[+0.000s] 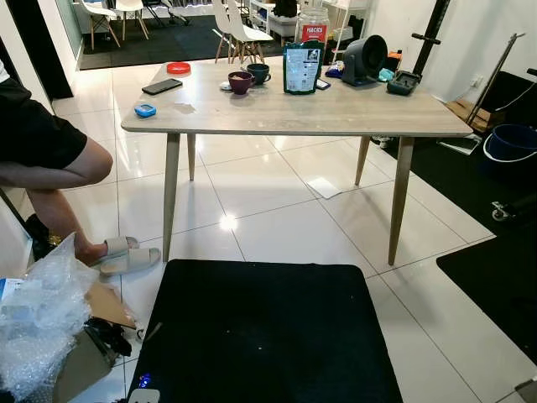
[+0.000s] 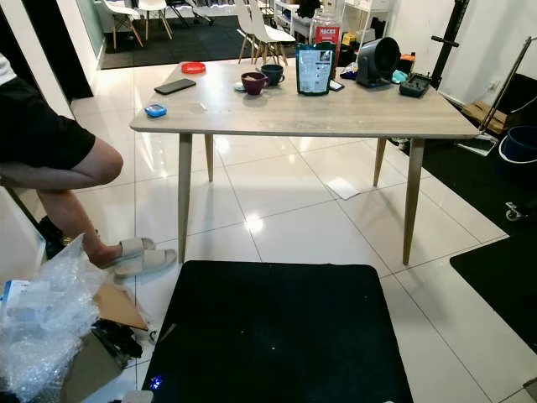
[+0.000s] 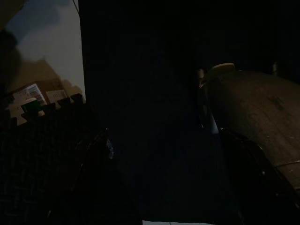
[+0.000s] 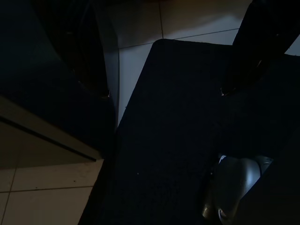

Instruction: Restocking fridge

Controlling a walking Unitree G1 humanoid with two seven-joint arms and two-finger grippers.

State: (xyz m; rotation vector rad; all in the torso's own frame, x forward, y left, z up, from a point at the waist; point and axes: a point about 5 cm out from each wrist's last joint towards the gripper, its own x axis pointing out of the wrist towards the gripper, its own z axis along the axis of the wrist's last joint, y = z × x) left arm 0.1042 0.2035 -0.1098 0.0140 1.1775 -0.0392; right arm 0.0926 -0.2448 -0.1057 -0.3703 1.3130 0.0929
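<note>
A light wooden table (image 1: 336,113) stands ahead of me. On it are a dark pouch (image 1: 301,68), a jar with a red label (image 1: 313,25), a maroon mug (image 1: 241,82) and a dark teal mug (image 1: 258,73). My right gripper (image 4: 163,93) hangs open over a black mat (image 4: 178,140), with nothing between its fingers. In the very dark left wrist view, my left gripper (image 3: 164,136) hangs idle, its faint fingers apart over dark floor.
A phone (image 1: 162,86), a red dish (image 1: 178,68), a small blue object (image 1: 145,110) and a grey fan (image 1: 363,59) share the table. A seated person's leg (image 1: 50,164) and slippers (image 1: 126,256) are at left, above bubble wrap (image 1: 38,315). A blue bucket (image 1: 512,143) is at right.
</note>
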